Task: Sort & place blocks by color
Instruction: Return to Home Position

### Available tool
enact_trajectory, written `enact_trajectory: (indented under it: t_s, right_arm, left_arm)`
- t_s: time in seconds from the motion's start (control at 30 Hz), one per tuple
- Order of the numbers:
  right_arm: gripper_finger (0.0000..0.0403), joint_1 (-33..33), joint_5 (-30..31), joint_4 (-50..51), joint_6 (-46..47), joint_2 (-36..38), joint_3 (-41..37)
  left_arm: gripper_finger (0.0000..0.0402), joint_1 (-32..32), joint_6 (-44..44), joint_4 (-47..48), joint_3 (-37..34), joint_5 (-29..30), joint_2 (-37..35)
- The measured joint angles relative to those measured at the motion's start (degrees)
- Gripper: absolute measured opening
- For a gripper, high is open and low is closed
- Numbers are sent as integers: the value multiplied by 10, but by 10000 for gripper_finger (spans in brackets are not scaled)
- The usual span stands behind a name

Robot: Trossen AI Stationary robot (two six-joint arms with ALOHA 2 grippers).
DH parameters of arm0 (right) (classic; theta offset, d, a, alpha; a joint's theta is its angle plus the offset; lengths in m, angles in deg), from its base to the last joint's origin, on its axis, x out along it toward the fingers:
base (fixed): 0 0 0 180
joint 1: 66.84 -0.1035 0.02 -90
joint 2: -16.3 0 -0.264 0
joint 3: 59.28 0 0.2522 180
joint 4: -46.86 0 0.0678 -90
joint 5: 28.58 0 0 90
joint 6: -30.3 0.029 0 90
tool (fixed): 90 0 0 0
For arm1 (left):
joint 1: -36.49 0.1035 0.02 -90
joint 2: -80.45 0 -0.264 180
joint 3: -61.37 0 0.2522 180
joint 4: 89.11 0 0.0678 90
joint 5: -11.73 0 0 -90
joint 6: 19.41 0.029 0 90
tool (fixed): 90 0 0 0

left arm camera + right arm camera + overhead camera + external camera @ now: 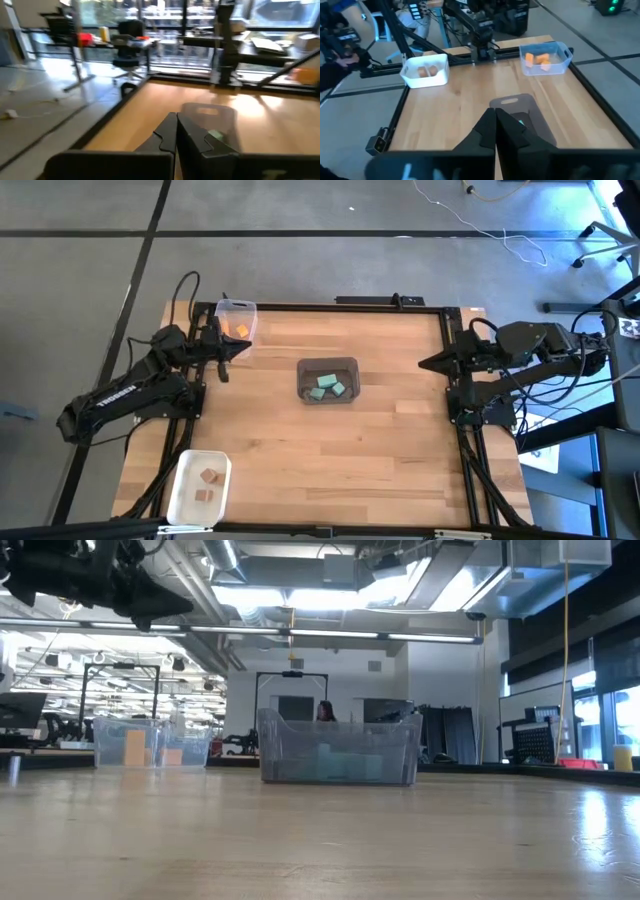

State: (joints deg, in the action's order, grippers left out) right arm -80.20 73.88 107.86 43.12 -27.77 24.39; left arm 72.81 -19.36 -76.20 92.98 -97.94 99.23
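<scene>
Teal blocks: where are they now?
High view: the teal blocks lie inside the grey bin at the table's middle; the clear bin stands to its left, at a table corner.

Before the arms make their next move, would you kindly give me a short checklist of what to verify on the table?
1. Orange blocks inside the clear bin: ok.
2. Teal blocks inside the gray bin: ok.
3. Tan blocks inside the white bin: ok.
4. No block loose on the table: ok in the high view.
5. Left gripper, beside the clear bin, shut and empty: ok.
6. Right gripper, at the table's right edge, shut and empty: ok.
</scene>
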Motion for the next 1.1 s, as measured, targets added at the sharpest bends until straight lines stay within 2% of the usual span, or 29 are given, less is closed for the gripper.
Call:
enact_trajectory:
  t_s: [0.13,0.23,0.37,0.63,0.9,1.0,1.1]
  right_arm:
    - [0,0,-1,1,4,-2,0]
    - [0,0,-1,-5,4,-1,0]
    - [0,0,-2,-7,-4,0,0]
    - [0,0,-7,-6,-28,6,0]
    - [0,0,-22,19,-59,9,0]
    - [0,0,-25,1,-76,15,-20]
    - [0,0,-45,-57,-87,41,-83]
  left_arm:
    - [0,0,15,-60,-46,32,0]
    - [0,0,-12,-149,-104,20,0]
    - [0,0,-39,-215,-157,3,0]
    - [0,0,-40,-178,-174,5,0]
    - [0,0,-39,-182,-174,5,0]
    - [0,0,-40,-195,-174,-23,-1]
    - [0,0,-44,-233,-174,-61,-1]
